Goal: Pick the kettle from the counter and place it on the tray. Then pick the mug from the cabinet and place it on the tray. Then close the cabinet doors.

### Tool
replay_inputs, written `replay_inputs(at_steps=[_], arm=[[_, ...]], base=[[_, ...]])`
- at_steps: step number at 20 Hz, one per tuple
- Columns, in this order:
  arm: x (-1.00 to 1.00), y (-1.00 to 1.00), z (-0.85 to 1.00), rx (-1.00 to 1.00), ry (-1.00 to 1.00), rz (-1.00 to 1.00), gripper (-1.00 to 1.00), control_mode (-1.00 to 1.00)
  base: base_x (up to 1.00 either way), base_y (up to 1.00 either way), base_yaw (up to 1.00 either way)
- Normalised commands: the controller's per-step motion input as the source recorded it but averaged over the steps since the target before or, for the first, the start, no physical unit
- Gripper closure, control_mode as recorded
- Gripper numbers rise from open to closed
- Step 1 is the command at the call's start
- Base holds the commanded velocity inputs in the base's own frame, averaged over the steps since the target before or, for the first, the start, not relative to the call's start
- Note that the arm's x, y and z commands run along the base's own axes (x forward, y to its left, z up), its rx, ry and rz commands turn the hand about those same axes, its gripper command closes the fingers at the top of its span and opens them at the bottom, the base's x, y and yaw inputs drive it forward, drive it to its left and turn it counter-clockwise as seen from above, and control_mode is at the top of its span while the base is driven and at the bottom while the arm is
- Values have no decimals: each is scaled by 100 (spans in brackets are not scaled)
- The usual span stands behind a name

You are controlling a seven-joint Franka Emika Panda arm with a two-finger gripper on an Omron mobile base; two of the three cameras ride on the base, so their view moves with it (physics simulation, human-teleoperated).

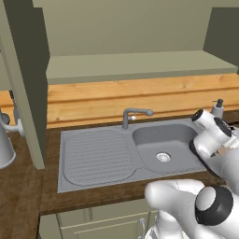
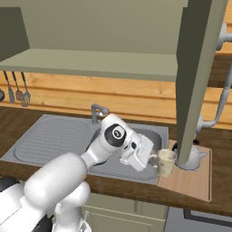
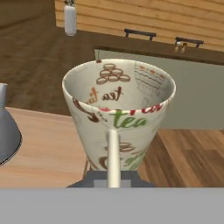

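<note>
I see the mug upright, gripped by its handle, just over the near left corner of the tray. My pincer is clamped on it. The kettle sits on the tray behind, the open cabinet door above it, worktop all around.

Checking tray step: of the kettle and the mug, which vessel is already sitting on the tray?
The kettle: it rests on the pale wooden tray, partly behind the open cabinet door. The mug is held by the gripper at the tray's left edge.
</note>
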Motion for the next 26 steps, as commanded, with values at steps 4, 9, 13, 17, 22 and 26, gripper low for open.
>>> replay_inputs(at_steps=[4, 9, 13, 17, 22, 26], arm=[[49, -44, -41, 9, 0, 0, 100, -100], [37, -39, -46, 4, 0, 0, 100, -100], [31, -30, -47, 2, -1, 0, 100, -100], [9, -18, -44, 3, -4, 0, 100, -100], [29, -24, -42, 3, 0, 0, 100, -100], [9, -19, -41, 1, -3, 0, 100, -100]], base=[[0, 0, 0], [0, 0, 0], [0, 0, 0], [0, 0, 0], [0, 0, 0], [0, 0, 0]])
